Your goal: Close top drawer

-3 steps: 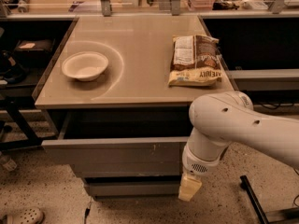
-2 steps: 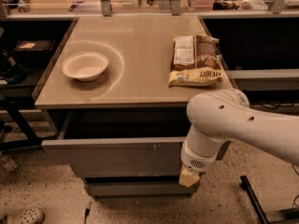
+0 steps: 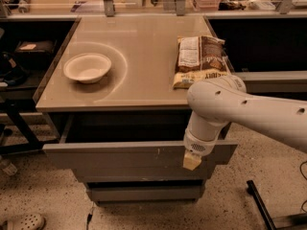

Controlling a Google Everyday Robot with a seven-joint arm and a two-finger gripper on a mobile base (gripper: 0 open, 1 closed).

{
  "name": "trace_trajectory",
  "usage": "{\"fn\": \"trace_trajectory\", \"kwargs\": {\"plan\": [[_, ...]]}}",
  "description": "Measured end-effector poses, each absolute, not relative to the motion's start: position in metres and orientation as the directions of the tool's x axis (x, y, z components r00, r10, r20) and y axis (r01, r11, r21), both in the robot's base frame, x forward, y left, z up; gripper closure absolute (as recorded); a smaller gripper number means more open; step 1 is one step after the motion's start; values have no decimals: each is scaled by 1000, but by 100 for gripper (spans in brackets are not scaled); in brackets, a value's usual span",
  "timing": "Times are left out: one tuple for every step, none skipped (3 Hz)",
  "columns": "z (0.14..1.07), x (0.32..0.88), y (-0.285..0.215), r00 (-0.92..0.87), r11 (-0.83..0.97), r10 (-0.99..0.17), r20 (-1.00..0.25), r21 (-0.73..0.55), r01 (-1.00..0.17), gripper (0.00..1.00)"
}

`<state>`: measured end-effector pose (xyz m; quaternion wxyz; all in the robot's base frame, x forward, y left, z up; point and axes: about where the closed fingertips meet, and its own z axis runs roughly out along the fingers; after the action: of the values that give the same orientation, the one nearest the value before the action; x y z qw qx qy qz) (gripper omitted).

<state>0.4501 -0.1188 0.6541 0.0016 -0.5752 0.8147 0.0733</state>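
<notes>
The top drawer point(image 3: 120, 156) is a wide grey drawer with a plain front, pulled out from under the tabletop, its dark inside showing. Small white scratches sit right of its centre. My white arm comes in from the right and bends down in front of the drawer's right part. My gripper point(image 3: 192, 161) hangs at the end of the arm, right against the drawer front, with a yellowish tip showing.
On the tan tabletop point(image 3: 144, 51) lie a white bowl point(image 3: 87, 67) at the left and a snack bag point(image 3: 199, 61) at the right. Two narrower grey drawer fronts point(image 3: 144, 191) sit below. Dark shelves flank the table. A black stand leg point(image 3: 261, 207) stands on the floor at right.
My arm and gripper have shifted a little forward, closer against the drawer front. The drawer stands about as far out as before.
</notes>
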Motion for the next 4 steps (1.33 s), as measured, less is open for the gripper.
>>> {"fn": "trace_trajectory", "kwargs": {"plan": [[654,451,-119,-338,327,-937,-87,117,-938,100],[654,451,-119,-338,327,-937,-87,117,-938,82],[654,451,-119,-338,327,-937,-87,117,-938,59],[654,451,-119,-338,327,-937,-87,117,-938,36]]}}
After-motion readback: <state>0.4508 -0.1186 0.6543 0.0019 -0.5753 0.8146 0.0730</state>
